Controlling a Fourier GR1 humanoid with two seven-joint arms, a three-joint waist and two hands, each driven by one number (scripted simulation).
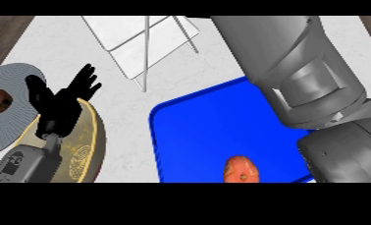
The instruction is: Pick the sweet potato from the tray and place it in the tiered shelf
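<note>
White speckled counter (181,71) fills the head view, with a strip of dark wood beyond its far left corner. Blue tray (203,130) lies at the near right; the orange sweet potato (242,169) rests on its near part, cut by the view's lower edge and touched by nothing. White wire tiered shelf (145,42), the goal, stands at the far centre, well apart from the tray, and no item shows on it. Left hand (62,98), black, is raised at the left with fingers straight and spread; it holds nothing and rests over a gold-rimmed plate (91,145), beside a grey ridged plate (18,106) that carries a small brown item at the view's edge. Right grey forearm (304,76) crosses the far right and covers the tray's right side; its hand lies outside the view, so whether it is spread or curled cannot be told.

Progress, as judged: the pick has not begun, since the sweet potato sits on the tray ungrasped. Reach, grasp, carry to the far shelf and release all remain. Possibly the right arm is positioning for the reach.
</note>
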